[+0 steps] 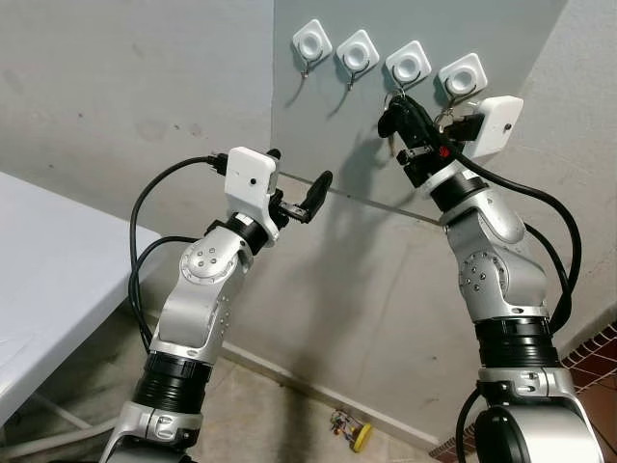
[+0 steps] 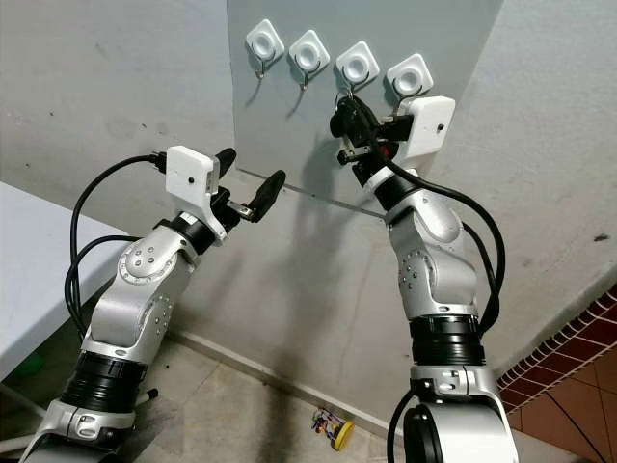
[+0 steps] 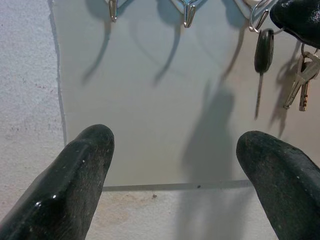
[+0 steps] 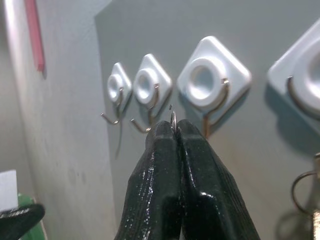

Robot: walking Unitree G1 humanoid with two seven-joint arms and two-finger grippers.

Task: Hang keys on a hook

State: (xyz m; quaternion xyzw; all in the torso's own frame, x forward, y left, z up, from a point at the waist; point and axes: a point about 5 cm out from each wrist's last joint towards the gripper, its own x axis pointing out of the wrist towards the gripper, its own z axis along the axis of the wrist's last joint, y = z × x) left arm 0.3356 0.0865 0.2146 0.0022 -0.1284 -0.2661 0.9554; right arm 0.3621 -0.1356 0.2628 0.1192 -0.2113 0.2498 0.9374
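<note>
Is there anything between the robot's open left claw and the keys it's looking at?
Nothing. In the left wrist view, just bare grey board lies between the left claw and the hanging keys.

Four hooks [image 1: 384, 56] in a row high on a wall panel [image 1: 318, 125]. Right hand [image 1: 397, 123] raised against the panel, just below the third hook [image 1: 408, 67] from the left, pinching a key ring [image 4: 173, 119]; keys [image 3: 263, 55] dangling beneath. More keys [image 3: 302, 80] hanging under the rightmost hook [image 1: 463, 77]. Left hand [image 1: 301, 193] lower and to the left, before the panel's lower edge, fingers apart. Tabletop [image 1: 39, 280] at far left. Small object [image 1: 352, 430] on the floor [image 1: 260, 415] below, between the arms.
</note>
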